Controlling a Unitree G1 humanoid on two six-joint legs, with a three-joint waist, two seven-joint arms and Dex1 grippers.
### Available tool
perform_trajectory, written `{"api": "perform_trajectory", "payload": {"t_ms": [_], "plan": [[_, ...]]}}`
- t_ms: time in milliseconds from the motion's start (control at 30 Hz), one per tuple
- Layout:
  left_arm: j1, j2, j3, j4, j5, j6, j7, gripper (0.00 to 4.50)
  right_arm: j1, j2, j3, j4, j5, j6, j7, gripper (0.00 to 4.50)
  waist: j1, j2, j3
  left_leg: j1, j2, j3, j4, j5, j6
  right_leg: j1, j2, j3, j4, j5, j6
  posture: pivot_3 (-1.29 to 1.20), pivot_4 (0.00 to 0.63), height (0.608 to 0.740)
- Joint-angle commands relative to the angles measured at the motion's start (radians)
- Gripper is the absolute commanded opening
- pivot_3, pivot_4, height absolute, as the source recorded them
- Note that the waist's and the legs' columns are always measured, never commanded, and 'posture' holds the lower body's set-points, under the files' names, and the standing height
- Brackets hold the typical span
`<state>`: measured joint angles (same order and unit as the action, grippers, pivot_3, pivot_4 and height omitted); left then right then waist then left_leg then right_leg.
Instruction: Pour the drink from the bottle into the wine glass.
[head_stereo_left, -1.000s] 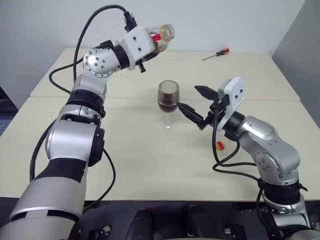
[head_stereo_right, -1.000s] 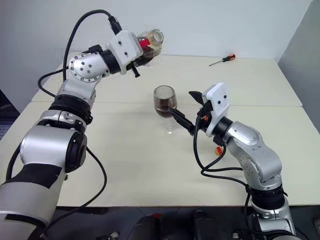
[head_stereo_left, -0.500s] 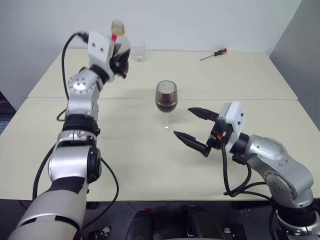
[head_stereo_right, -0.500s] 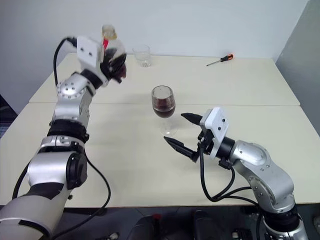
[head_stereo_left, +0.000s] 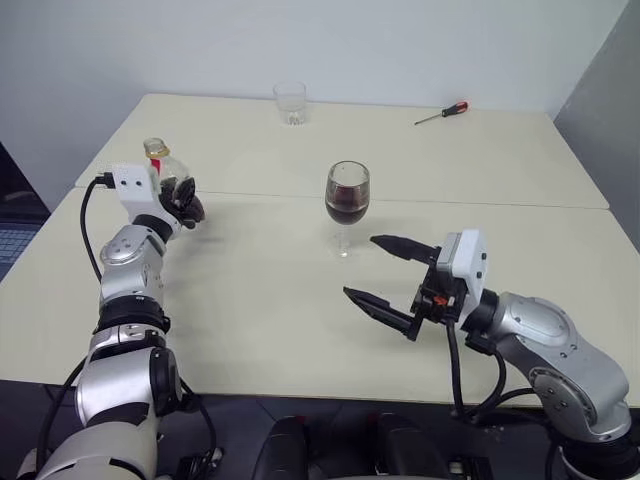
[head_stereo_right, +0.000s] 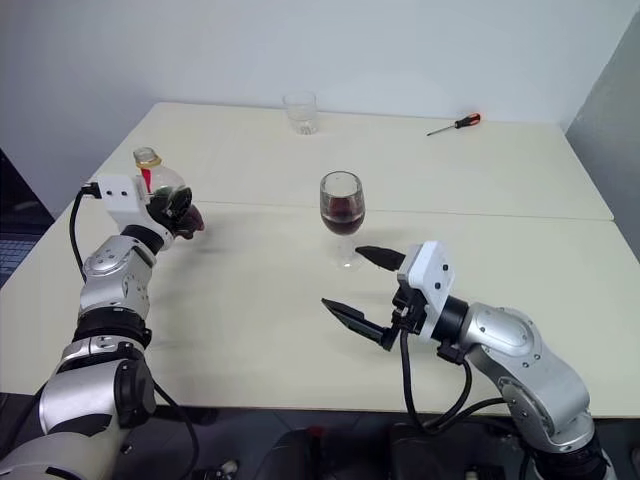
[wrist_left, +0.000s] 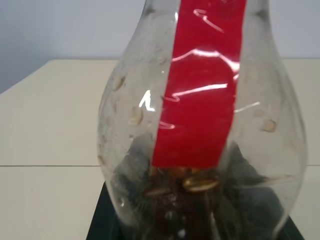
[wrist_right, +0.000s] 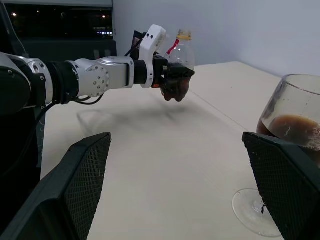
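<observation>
Both jaws differ: left gripper (head_stereo_left: 182, 203) clamps the bottle (head_stereo_left: 168, 182) upright, right gripper (head_stereo_left: 388, 273) gapes wide, empty.

Both head views look forward and down from above over the pale cream bench (head_stereo_left: 300, 330), sharing nearly the same scene. The left wrist view sits very close behind the small clear plastic bottle with a red label (wrist_left: 202, 115) clamped in the left end effector (head_stereo_left: 178, 203), facing level along the bench. The right wrist view looks level between the spread black fingers of the right end effector (head_stereo_left: 385, 272), taking in the clear stemmed wine glass holding dark drink (wrist_right: 290, 145) just ahead and that bottle farther off.
</observation>
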<state>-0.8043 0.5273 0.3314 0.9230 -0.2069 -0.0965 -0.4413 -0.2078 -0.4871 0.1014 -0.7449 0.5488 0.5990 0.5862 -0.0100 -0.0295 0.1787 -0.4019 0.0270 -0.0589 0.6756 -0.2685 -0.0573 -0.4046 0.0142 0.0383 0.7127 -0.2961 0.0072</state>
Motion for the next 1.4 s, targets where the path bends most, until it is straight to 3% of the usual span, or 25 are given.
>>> {"api": "perform_trajectory", "payload": {"t_ms": [33, 267, 600, 933, 1200, 1400], "plan": [[-0.009, -0.013, 0.002, -0.026, -0.014, -0.011, 0.012, 1.27, -0.024, 0.003, -0.003, -0.029, 0.003, -0.015, -0.010, 4.50, 0.000, 0.000, 0.000, 0.000, 0.000, 0.000, 0.000, 0.000, 0.000, 0.000, 0.000, 0.000, 0.000, 0.000, 0.000, 0.00, 0.150, 0.740], [-0.008, -0.027, -0.002, -0.004, -0.013, -0.025, 0.024, 1.27, -0.044, 0.009, 0.002, -0.014, -0.005, -0.014, -0.021, 4.50, -0.014, 0.000, 0.000, 0.000, 0.000, 0.001, 0.000, 0.000, 0.000, 0.000, 0.000, 0.001, 0.000, 0.000, 0.000, 0.00, 0.150, 0.740], [-0.005, -0.038, -0.011, 0.008, -0.005, -0.032, 0.029, 4.43, -0.055, 0.027, 0.001, 0.002, -0.023, -0.012, -0.040, 4.50, -0.015, 0.000, 0.000, 0.000, 0.000, 0.000, 0.000, 0.000, 0.000, 0.000, 0.000, 0.000, 0.000, 0.000, 0.000, 0.00, 0.150, 0.740], [0.070, -0.032, -0.008, -0.135, -0.033, 0.035, 0.003, 4.49, -0.061, 0.023, 0.000, 0.013, -0.021, -0.014, -0.038, 4.50, -0.018, 0.000, 0.000, 0.000, 0.000, 0.001, -0.001, 0.000, 0.000, 0.000, 0.000, 0.001, 0.000, 0.000, 0.000, 0.00, 0.150, 0.740], [0.367, -0.038, 0.040, -0.651, -0.146, 0.302, 0.060, 4.49, -0.031, 0.006, -0.004, 0.011, -0.028, -0.028, -0.024, 4.50, -0.019, 0.000, 0.000, 0.001, 0.004, -0.001, -0.001, 0.000, 0.000, 0.000, -0.002, 0.003, 0.000, 0.000, 0.000, 0.00, 0.150, 0.740], [0.544, -0.044, 0.061, -0.921, -0.206, 0.461, 0.099, 4.49, 0.001, -0.017, -0.027, 0.006, -0.025, -0.032, -0.018, 4.50, -0.015, 0.000, 0.000, 0.001, 0.002, -0.002, -0.001, 0.000, 0.000, 0.001, -0.003, 0.004, 0.000, 0.000, 0.000, 0.00, 0.150, 0.740]]}}
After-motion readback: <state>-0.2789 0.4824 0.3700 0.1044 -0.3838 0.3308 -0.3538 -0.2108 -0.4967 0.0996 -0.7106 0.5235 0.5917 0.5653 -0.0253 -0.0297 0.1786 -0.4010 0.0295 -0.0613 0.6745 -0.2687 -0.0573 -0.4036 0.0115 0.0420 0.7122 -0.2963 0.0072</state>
